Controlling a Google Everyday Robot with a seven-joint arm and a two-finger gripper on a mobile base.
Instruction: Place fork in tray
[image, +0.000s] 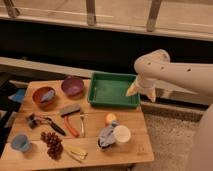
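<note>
Hovering gripper (133, 90) beside tray (106, 88), its jaws open, fork (82, 123) lying on table (136, 142)

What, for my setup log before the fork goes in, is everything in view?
tray: 1, green, back right of table
fork: 1, silvery, mid-table
orange-handled tool: 1, orange and grey, left of fork
black-handled utensil: 1, black, further left
purple bowl: 1, purple, left of tray
brown bowl: 1, brown, back left, something blue inside
grapes: 1 bunch, dark, front left
blue cup: 1, blue, front left corner
white cup: 1, white, front right
round fruit: 1, orange, before tray
crumpled bag: 1, bluish, against white cup
table: 1, wood
arm: 1, white, right side
claw: 1, pale, at tray's right rim
</note>
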